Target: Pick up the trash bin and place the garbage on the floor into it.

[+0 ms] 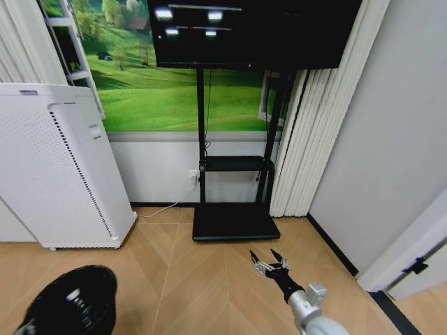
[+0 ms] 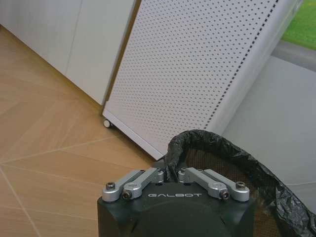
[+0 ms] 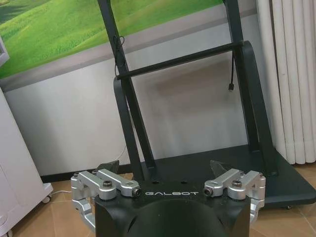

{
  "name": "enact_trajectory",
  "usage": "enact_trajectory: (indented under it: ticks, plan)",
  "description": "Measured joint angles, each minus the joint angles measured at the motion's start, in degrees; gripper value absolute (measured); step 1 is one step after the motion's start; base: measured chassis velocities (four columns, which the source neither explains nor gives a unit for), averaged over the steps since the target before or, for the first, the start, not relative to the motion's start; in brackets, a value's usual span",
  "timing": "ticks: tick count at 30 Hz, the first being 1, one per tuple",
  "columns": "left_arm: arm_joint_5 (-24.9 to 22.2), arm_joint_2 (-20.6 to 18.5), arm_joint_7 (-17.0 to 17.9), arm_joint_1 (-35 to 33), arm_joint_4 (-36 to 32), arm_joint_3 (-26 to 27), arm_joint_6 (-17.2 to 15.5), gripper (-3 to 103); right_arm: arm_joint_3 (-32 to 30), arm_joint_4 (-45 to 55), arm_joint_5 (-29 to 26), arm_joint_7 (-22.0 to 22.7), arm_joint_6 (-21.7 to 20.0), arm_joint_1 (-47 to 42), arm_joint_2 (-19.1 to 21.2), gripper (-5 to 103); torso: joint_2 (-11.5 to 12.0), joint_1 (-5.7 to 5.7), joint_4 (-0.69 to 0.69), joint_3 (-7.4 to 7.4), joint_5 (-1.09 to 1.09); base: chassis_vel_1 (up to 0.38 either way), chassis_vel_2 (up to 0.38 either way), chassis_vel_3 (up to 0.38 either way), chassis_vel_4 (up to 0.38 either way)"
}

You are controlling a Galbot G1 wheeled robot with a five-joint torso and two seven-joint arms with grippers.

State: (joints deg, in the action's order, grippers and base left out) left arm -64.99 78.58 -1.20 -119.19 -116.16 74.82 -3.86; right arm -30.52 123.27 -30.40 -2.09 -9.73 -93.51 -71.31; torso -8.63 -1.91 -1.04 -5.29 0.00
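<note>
Left end effector (image 2: 172,174): fingers pressed together on the rim of the trash bin (image 2: 232,163), pinching the black liner bag where it folds over the edge. In your head view the trash bin (image 1: 73,300) sits low at the left, off the near-left stretch of floor (image 1: 202,286), mouth facing up toward the camera, something pale visible inside but too small to identify.

Right end effector (image 1: 269,264): spread wide, nothing between the fingers. It hangs above the floor toward the right, just short of the black base plate of the TV stand (image 1: 234,222). In your right wrist view the right end effector (image 3: 168,173) has its 2 fingers (image 3: 224,174) held well apart, pointing at the stand's uprights and base plate (image 3: 207,170).

White perforated cabinet (image 1: 59,167) stands on casters at the left, against the wall, just beyond the bin; your left wrist view shows its dotted panel (image 2: 197,64) close behind the bin rim. A dark screen (image 1: 251,31) tops the stand, with white curtains (image 1: 314,139) to its right.

Chevron parquet shows between cabinet and stand; dark border strip along the right wall.
</note>
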Motion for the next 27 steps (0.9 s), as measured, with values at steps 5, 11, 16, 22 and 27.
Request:
enact_trajectory:
  ticks: [5,11,16,22,27]
  plan:
    - [0.32,-0.75,-1.14,-0.26,4.37,0.73,2.69,8,0.11,0.03,0.01,0.07,0.0,0.32,-0.04,100,0.0,0.0,0.04,0.0,0.01,0.0,0.0,0.0,0.0]
    - [1.47,-0.52,-1.55,1.69,8.2,-0.53,3.94,8,-0.09,-0.2,-0.05,0.08,0.14,0.58,0.74,100,0.0,0.0,0.03,-0.01,-0.01,0.0,0.0,0.0,0.0]
    - [2.53,-0.37,-1.49,3.26,9.81,-1.41,3.81,8,0.05,-0.57,-0.3,0.16,0.22,0.76,1.53,100,0.0,0.0,0.01,-0.01,0.0,0.04,0.052,-0.047,-0.046]
    - [3.21,-1.13,-1.29,4.88,12.75,-2.37,3.79,8,0.57,-1.53,-0.76,0.76,0.24,1.52,1.79,100,0.0,0.0,0.04,-0.01,0.0,0.06,0.074,-0.083,-0.074]
    - [3.49,-1.73,-1.26,6.36,14.06,-3.36,3.71,8,1.13,-2.38,-0.73,1.84,0.85,1.83,1.81,100,0.0,0.0,0.04,-0.01,0.01,0.133,0.126,-0.132,-0.135]
